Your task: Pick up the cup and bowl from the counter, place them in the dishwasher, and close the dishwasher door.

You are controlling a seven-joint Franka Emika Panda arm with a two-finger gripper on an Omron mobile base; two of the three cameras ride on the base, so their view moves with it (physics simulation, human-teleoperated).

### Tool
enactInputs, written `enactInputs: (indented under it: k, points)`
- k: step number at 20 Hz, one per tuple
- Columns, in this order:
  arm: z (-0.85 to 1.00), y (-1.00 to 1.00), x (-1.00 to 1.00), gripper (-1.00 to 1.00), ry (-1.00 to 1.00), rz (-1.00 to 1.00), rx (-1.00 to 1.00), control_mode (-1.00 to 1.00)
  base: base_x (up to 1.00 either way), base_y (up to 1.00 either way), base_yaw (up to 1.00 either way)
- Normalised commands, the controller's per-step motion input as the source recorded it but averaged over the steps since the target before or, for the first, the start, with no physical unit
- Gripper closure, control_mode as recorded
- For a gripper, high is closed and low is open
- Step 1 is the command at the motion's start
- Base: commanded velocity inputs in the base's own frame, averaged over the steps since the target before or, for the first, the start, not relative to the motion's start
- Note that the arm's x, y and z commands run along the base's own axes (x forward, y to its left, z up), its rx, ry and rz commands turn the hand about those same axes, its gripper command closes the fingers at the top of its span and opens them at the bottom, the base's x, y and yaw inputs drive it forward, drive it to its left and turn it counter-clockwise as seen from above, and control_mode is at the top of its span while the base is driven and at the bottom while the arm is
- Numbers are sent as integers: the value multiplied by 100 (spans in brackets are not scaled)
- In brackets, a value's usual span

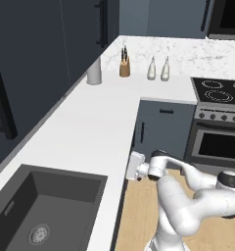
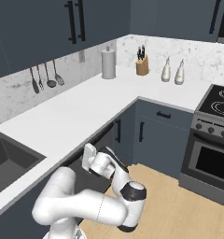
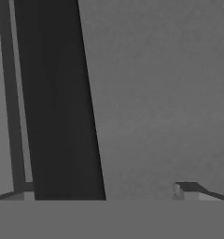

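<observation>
The gripper (image 3: 107,189) stands wide open and holds nothing; in the hand view its two tips sit far apart at the bottom, one at the left edge and one at the right. Just ahead of it is a flat grey surface crossed by a broad, dark, slightly tilted band, with a thinner dark line to the left of that.

In the base views the hand (image 1: 135,165) is low, below the counter (image 1: 85,127) edge and pressed close to the dark cabinet front under it. From the right base view the hand (image 2: 89,158) sits at a dark front (image 2: 93,142) just beside the corner cabinets, with a black gap showing under the counter edge above it. Whether that front is the dishwasher door I cannot tell for sure, nor whether it is fully shut. The arm (image 1: 188,206) bends up from the wooden floor (image 1: 139,211) behind the hand.

On the counter, far back, stand a paper towel roll (image 1: 94,71), a knife block (image 1: 124,66) and two pale bottles (image 1: 158,68). The sink (image 1: 36,206) lies at the near left. The oven (image 1: 220,122) stands to the right of the corner cabinets, its hob above. Utensils (image 2: 45,78) hang on the backsplash.

The cup and bowl cannot be seen on the counter.
</observation>
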Motion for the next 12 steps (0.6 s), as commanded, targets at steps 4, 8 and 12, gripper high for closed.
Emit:
enactInputs:
  k: [4, 8, 12]
  points:
    - [-80, 65, 0, -100, -15, -16, 39, -100, 0, 0, 0]
    - [-87, 80, 0, -100, -14, -19, 44, -100, 0, 0, 0]
    - [-97, 93, 7, -100, -9, -20, 50, -100, 0, 0, 0]
